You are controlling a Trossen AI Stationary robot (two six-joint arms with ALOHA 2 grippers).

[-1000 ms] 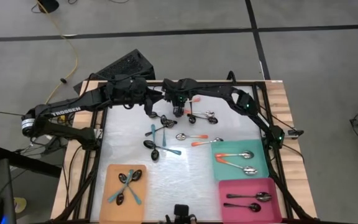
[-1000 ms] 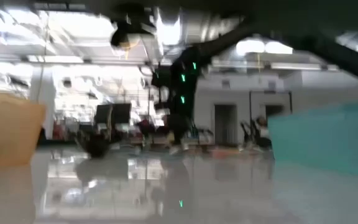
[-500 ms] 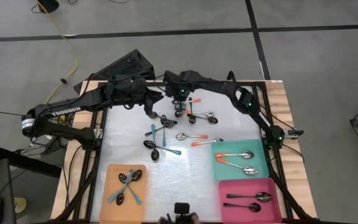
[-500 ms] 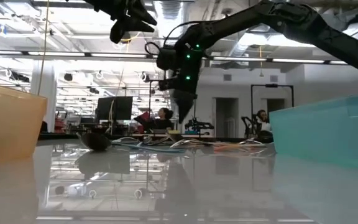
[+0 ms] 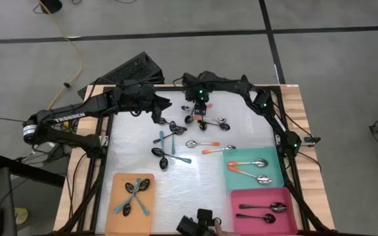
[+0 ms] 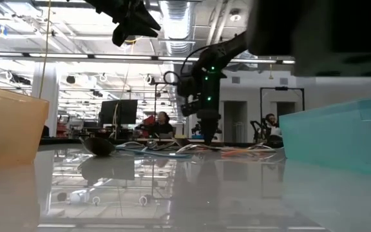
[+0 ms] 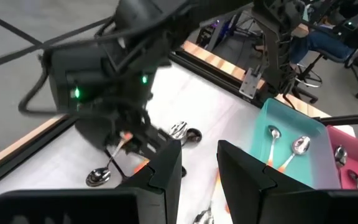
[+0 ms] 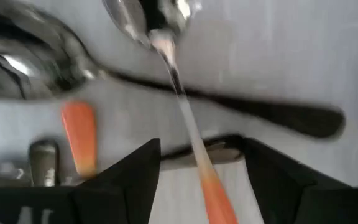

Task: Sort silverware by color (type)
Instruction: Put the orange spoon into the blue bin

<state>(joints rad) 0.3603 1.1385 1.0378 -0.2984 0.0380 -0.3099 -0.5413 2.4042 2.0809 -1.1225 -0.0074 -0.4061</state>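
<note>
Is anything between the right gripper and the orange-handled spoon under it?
Nothing visible. The right gripper is open directly over the orange-handled spoon, whose handle runs between its fingers; a dark-handled spoon crosses beneath it.

silverware [image 5: 176, 139]: loose spoons lie flat mid-tabletop [image 5: 195, 187], teal, orange and metal handles mixed, several crossing; others sorted in trays.

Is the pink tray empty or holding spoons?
Holding spoons: two dark metal spoons lie inside the pink tray, seen from above.
</note>
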